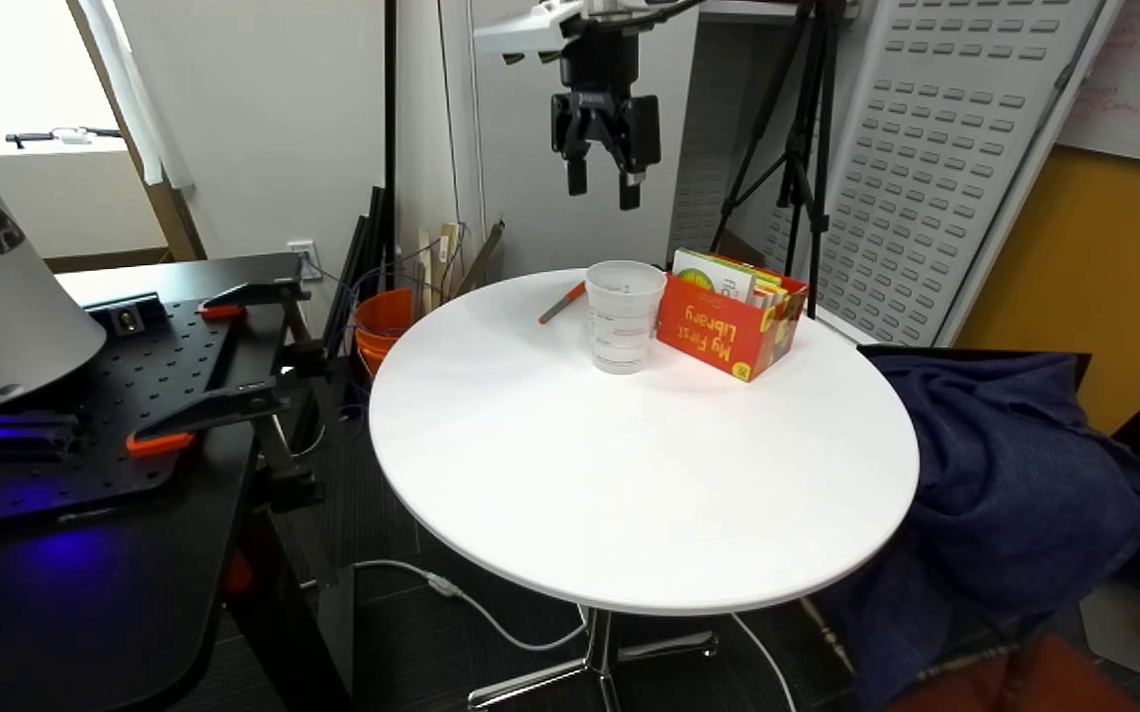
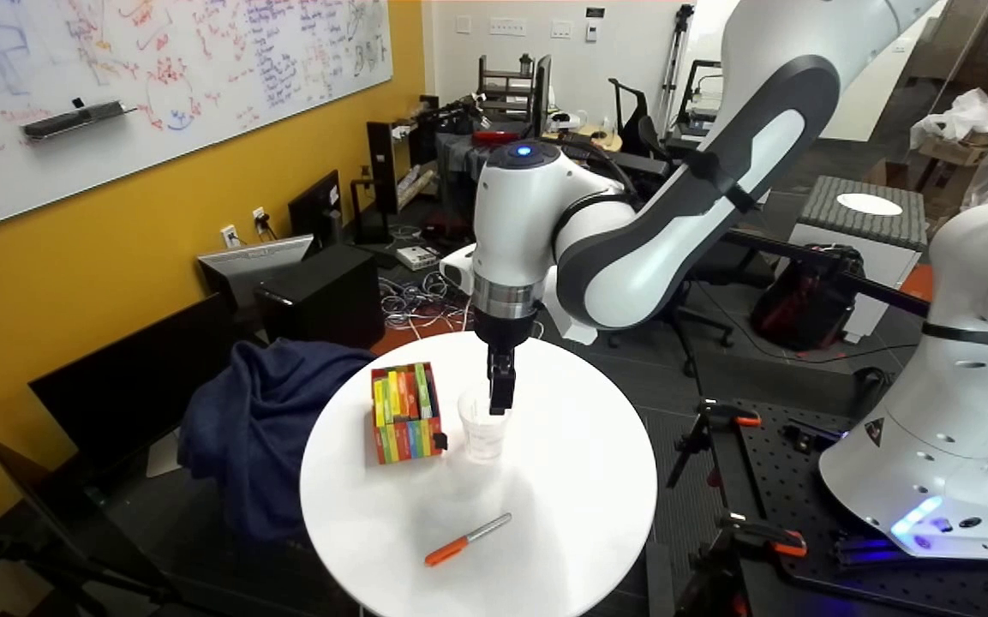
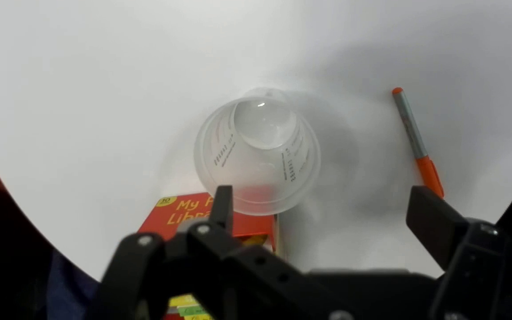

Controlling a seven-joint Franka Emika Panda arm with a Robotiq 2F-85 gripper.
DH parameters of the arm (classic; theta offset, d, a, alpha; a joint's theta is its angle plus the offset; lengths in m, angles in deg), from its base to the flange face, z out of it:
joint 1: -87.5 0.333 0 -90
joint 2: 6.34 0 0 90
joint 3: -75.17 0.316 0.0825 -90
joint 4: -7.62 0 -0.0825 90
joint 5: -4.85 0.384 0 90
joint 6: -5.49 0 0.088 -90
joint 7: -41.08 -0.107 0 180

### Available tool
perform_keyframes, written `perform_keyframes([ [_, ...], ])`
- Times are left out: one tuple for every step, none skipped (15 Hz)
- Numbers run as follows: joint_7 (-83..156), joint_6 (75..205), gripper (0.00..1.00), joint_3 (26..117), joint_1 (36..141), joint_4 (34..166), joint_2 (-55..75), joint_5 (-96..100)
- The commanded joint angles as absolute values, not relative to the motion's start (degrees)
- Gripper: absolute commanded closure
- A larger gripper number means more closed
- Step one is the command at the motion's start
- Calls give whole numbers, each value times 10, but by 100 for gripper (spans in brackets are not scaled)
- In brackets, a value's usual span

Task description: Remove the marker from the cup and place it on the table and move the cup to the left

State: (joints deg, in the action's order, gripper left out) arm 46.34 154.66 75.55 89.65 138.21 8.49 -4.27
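A: A clear plastic cup (image 1: pixel 621 331) stands upright on a round white table (image 1: pixel 629 494); where is the slim grey marker (image 3: pixel 415 142) with the orange cap?

B: Out of the cup and lying flat on the table near it; in the wrist view it rests to the right of the cup, bare table between the two.

A: And the jaws?

B: Spread wide; the black two-fingered gripper (image 1: pixel 604 188) hangs higher than the cup; in an exterior view a gap shows between it and the cup's rim.

A: Where does the marker lie relative to them?

B: Lower than the jaws and beyond their tips in the wrist view, on the side away from the cup; its capped end runs up to the tip of one black finger (image 3: pixel 435 222) in the line of sight, while the other finger (image 3: pixel 222 206) overlaps the cup's rim.

A: What stands next to the cup?

B: An orange-red cardboard box (image 1: pixel 703 331), lettered "My First Library" and holding thin coloured books (image 2: pixel 404 398); it sits just beside the cup.
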Motion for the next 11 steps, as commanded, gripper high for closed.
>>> perform_keyframes([
  [427, 1527, 0, 745, 906, 1410, 33, -74],
  [424, 1526, 0, 746, 905, 1412, 27, -76],
  [420, 1524, 0, 746, 905, 1413, 21, -81],
  [421, 1524, 0, 747, 903, 1415, 17, -82],
  [417, 1524, 0, 747, 903, 1416, 14, -83],
  [416, 1523, 0, 748, 902, 1415, 11, -82],
  [441, 1543, 0, 754, 896, 1403, 35, -63],
  [441, 1542, 0, 754, 896, 1404, 32, -63],
  [441, 1542, 0, 754, 895, 1405, 30, -63],
  [441, 1542, 0, 754, 895, 1405, 30, -63],
  [441, 1542, 0, 754, 895, 1406, 30, -63],
])
